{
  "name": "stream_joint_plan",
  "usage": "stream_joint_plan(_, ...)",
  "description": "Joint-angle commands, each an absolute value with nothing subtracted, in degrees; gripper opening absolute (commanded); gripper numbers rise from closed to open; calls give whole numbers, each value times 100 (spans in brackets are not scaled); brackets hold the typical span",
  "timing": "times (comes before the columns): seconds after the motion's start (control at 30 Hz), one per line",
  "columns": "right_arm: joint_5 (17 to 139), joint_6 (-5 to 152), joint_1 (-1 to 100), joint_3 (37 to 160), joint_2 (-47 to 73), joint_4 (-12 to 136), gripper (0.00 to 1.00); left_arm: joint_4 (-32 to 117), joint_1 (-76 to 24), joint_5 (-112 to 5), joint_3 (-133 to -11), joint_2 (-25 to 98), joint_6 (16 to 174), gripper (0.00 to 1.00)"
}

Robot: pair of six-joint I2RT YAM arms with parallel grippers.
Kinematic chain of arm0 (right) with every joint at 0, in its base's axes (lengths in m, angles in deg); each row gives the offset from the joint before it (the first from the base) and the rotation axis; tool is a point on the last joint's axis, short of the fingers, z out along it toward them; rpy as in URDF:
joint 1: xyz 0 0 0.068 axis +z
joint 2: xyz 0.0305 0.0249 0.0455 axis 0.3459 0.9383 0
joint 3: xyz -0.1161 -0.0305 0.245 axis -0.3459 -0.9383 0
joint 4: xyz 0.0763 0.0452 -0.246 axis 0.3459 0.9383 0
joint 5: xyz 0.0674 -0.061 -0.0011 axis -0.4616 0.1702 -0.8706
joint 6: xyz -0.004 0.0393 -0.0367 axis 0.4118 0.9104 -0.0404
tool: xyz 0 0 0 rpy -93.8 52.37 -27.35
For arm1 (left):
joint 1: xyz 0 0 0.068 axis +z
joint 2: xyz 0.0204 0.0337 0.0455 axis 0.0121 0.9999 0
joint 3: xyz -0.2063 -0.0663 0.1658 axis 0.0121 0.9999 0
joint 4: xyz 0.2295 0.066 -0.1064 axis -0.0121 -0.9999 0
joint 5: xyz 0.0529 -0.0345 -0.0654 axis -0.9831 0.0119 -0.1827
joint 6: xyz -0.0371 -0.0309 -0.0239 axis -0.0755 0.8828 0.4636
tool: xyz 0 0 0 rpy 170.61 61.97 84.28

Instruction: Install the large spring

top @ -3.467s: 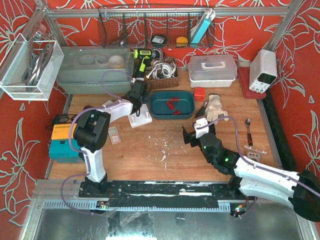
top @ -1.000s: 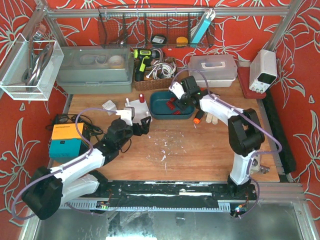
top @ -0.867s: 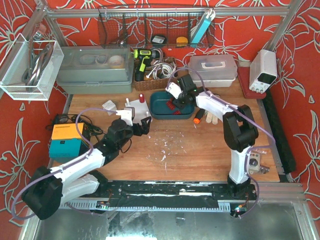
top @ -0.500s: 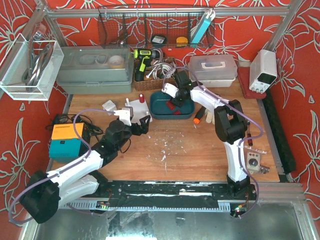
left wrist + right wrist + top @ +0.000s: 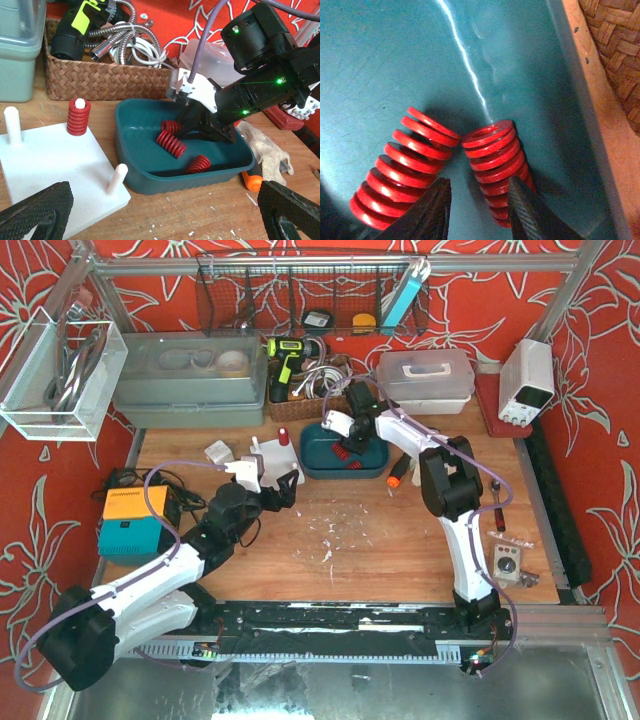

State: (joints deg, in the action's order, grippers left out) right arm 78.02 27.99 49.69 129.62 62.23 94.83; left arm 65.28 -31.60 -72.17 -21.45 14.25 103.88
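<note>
Two red springs lie side by side in the teal bin (image 5: 395, 60): a wider one (image 5: 405, 175) on the left and a narrower one (image 5: 495, 165) on the right. My right gripper (image 5: 477, 210) reaches down into the bin (image 5: 375, 472), its jaws drawn in round the near end of the narrower spring. The right finger (image 5: 530, 215) overlaps the coils. My left gripper (image 5: 162, 220) hovers wide open and empty over the table in front of the bin (image 5: 150, 177). The white peg plate (image 5: 55, 160) carries one red spring (image 5: 78, 116) on a peg. A smaller spring (image 5: 200, 164) lies near the bin's front wall.
A wicker basket (image 5: 100, 75) of cables and a drill stands behind the bin. A glove (image 5: 265, 150) and an orange-handled screwdriver (image 5: 252, 181) lie to its right. A grey-green box (image 5: 190, 380), a clear box (image 5: 425, 380) and a power supply (image 5: 527, 380) line the back.
The right gripper has slid left over the bin, dropped onto the springs and narrowed its jaws. The left arm has risen and opened wide.
</note>
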Motion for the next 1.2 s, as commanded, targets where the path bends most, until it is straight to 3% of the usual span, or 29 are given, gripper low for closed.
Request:
stream_joint_plan(0.0, 8055, 2610, 4942, 13208, 6490, 9711, 37, 6677, -3192, -7355, -2107, 1346, 10319, 100)
stream_joint_plan(0.27, 8201, 2534, 4941, 13415, 6838, 10078, 45, 6684, -3201, -7364, -2102, 1356, 10308, 100)
stream_joint_plan(0.5, 8267, 2433, 4940, 13678, 6989, 10348, 44, 6676, -3216, -7382, -2099, 1324, 10301, 100)
stream_joint_plan(0.63, 8232, 2458, 4938, 13708, 7003, 10387, 36, 6685, -3222, -7382, -2094, 1318, 10310, 100)
stream_joint_plan(0.97, 7821, 2833, 4942, 13475, 6206, 10340, 2, 6669, -3227, -7461, -2074, 1325, 10336, 100)
stream_joint_plan(1.17, 7555, 3437, 4979, 12712, 5248, 9681, 0, 6685, -3227, -7466, -2060, 1253, 10440, 100)
